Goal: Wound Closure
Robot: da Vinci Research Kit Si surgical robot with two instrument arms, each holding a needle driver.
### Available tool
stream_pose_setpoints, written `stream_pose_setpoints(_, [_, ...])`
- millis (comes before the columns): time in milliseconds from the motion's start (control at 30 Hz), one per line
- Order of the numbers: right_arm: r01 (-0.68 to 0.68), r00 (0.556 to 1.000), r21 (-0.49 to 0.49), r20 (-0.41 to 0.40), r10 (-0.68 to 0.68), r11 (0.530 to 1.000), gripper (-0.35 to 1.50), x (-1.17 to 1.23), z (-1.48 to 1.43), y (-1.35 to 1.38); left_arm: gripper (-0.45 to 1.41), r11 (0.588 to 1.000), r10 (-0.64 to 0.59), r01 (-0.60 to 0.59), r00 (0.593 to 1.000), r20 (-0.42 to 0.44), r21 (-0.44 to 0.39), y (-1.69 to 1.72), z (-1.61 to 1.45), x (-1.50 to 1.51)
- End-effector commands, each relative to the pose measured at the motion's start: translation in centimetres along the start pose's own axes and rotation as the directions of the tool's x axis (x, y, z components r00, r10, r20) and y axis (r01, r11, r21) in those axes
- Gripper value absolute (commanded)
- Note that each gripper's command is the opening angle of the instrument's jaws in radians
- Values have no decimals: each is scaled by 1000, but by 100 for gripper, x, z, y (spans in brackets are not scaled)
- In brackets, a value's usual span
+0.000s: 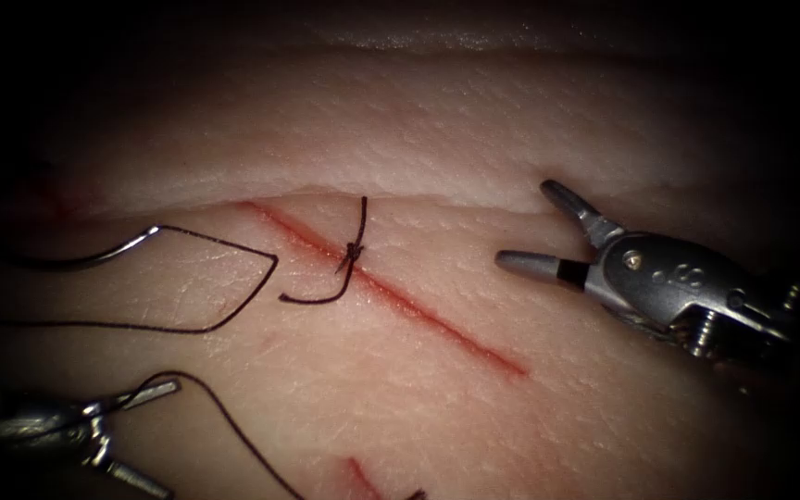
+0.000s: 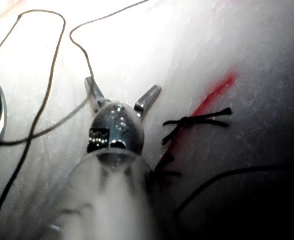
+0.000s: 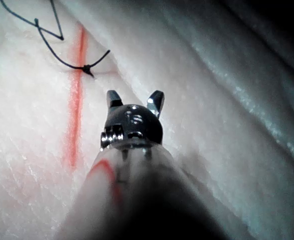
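Needle lies free on the tissue, left of the cut, not in the tissue; thread trails from it in loose loops. Left tool below it: jaws apart, holding nothing. One tied stitch crosses the cut, ends free. Right tool right of the cut: jaws wide, empty. Judgement: a sound regrasp takes the needle on its body, well back from the tip, clear of the loops.

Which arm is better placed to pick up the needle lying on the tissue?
Left, probably. The needle lies loose on the tissue, left of the cut. The left tool is open, empty and on that side. The right tool, also open and empty, sits across the cut.
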Motion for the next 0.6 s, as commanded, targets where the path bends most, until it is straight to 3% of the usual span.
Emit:
stream_pose_setpoints(33, [4, 1000, 2, -1, -4, 1000, 136, 2, 10, -1, 89, 1000, -5, 5, 1000, 0, -3, 2, -1, -7])
stream_pose_setpoints(167, [7, 1000, 9, 3, -7, 1000, 136, 1, 10, -3, 88, 1000, -23, 23, 1000, -1, -18, 7, -27, -11])
stream_pose_setpoints(267, [7, 1000, 9, 3, -7, 1000, 136, 1, 10, -2, 88, 998, -49, 48, 998, -45, -30, 10, -43, 2])
stream_pose_setpoints(467, [8, 1000, 16, 6, -8, 1000, 136, 1, 10, -3, 83, 998, -51, 47, 992, -115, -36, 21, -69, 65])
stream_pose_setpoints(600, [8, 1000, 16, 6, -8, 1000, 136, 1, 9, -2, 81, 994, -65, 50, 987, -149, -100, 42, -68, 110])
